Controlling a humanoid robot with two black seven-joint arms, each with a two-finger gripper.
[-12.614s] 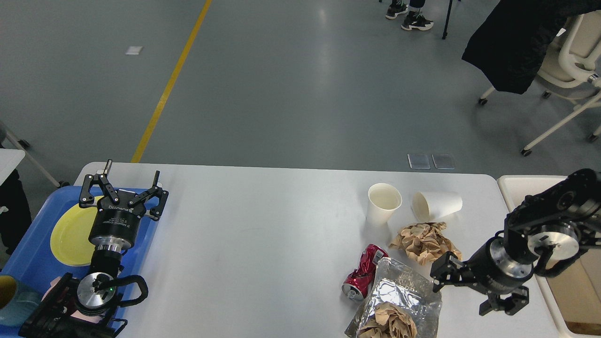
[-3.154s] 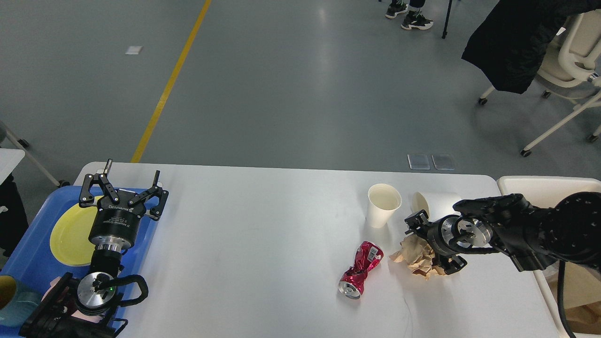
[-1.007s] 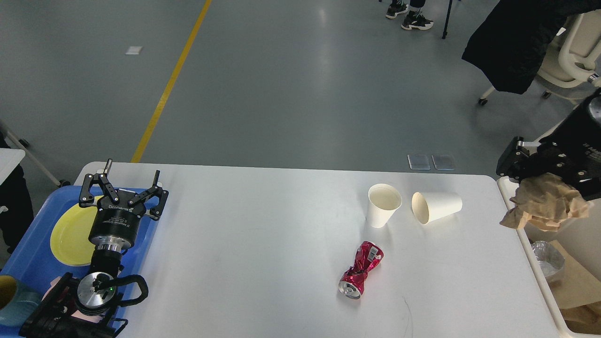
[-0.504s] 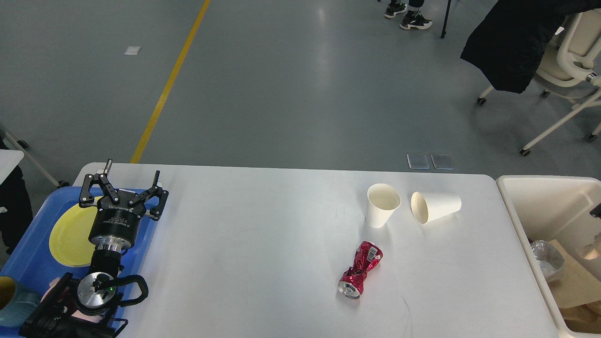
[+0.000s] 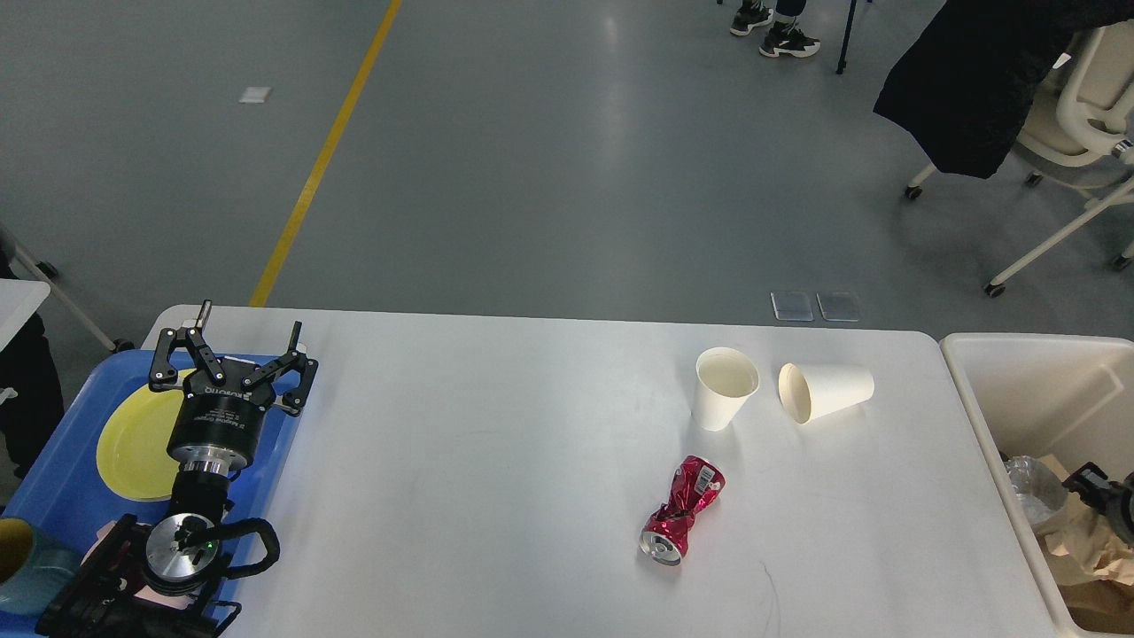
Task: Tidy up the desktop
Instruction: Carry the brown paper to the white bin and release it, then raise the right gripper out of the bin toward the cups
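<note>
The left gripper [image 5: 232,354] is seen with its 2 fingers spread wide, nothing held between them, poised over the blue tray [image 5: 55,478] at the left end of the desktop [image 5: 496,496]. Of the right gripper [image 5: 1103,493] only a small dark part is seen, low inside the cream bin [image 5: 1019,381] at the right edge; whether its fingers are spread or pressed together cannot be told.

On the tray a yellow plate [image 5: 133,447] is laid, and a teal mug [image 5: 22,567] is cut off by the lower left corner. In the bin, crumpled brown paper [image 5: 1076,540] and a crumpled foil piece [image 5: 1028,483] are seen beside the dark gripper part.

On the white desktop, which fills the middle of the view between tray and bin, 1 paper cup [image 5: 725,387] stands upright, a 2nd tipped cup [image 5: 826,391] lies on its side just beside it, and a crushed red can [image 5: 680,523] lies nearer.

Earlier the brown paper was pinched above the bin's rim; it is now down in the bin. The cups, can and left gripper are unchanged.
</note>
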